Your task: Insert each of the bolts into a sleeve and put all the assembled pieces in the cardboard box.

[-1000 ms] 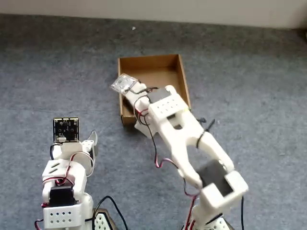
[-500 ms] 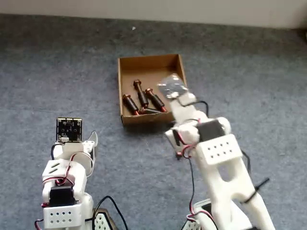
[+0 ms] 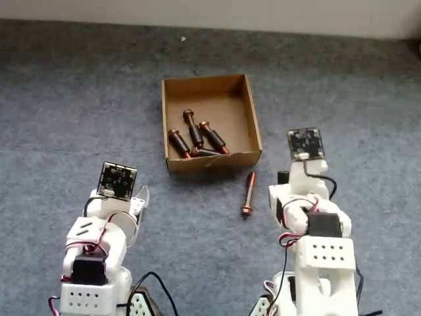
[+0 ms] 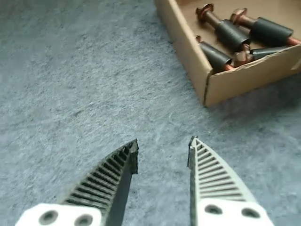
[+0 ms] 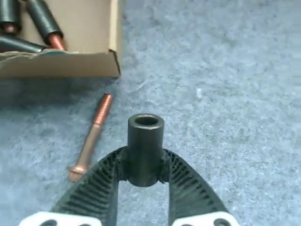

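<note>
The cardboard box (image 3: 212, 160) stands mid-table with several assembled bolt-and-sleeve pieces (image 3: 196, 139) lying in it. A loose copper bolt (image 3: 248, 193) lies on the carpet just in front of the box's near right corner. In the right wrist view, my right gripper (image 5: 143, 160) is shut on a black sleeve (image 5: 145, 141), held upright with its bore showing, beside the bolt (image 5: 90, 136) and the box corner (image 5: 70, 66). My left gripper (image 4: 162, 150) hangs open over bare carpet, short of the box's near left corner (image 4: 207, 87), with assembled pieces (image 4: 230, 37) visible inside.
Grey carpet (image 3: 79, 112) covers the table all around. The two arm bases sit at the near edge, left (image 3: 92, 263) and right (image 3: 319, 250). A pale wall strip runs along the far edge.
The right arm has drawn back from over the box to the near right, uncovering the box's contents and the loose bolt. The left arm has swung slightly to the right.
</note>
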You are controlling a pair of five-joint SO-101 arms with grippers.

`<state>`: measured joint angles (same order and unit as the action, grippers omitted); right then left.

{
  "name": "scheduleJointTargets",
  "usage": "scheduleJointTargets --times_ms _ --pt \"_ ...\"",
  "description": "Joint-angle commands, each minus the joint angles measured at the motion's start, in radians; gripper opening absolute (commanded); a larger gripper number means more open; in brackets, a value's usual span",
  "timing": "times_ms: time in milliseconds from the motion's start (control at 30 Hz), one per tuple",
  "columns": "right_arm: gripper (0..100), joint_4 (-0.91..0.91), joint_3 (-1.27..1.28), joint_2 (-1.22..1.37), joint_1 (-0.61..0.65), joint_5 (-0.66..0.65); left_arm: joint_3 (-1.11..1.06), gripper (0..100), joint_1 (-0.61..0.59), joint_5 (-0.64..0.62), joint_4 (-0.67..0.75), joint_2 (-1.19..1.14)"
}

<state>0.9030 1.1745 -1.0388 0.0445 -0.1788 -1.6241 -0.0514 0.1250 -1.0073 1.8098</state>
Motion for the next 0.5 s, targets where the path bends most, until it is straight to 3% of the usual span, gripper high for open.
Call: scheduleJointTargets --times_ms 0,200,467 --pt "0.5 -0.09 0.022 -0.051 -0.082 0.054 0.12 20 0.139 0.014 -0.035 0.002" --pt "0.5 -0.159 0.031 -0.062 -0.183 0.135 0.191 20 0.271 0.014 -0.041 0.001" --pt "0.5 -0.199 0.031 -0.061 -0.282 0.209 0.306 23 0.354 0.014 -0.1 -0.016"
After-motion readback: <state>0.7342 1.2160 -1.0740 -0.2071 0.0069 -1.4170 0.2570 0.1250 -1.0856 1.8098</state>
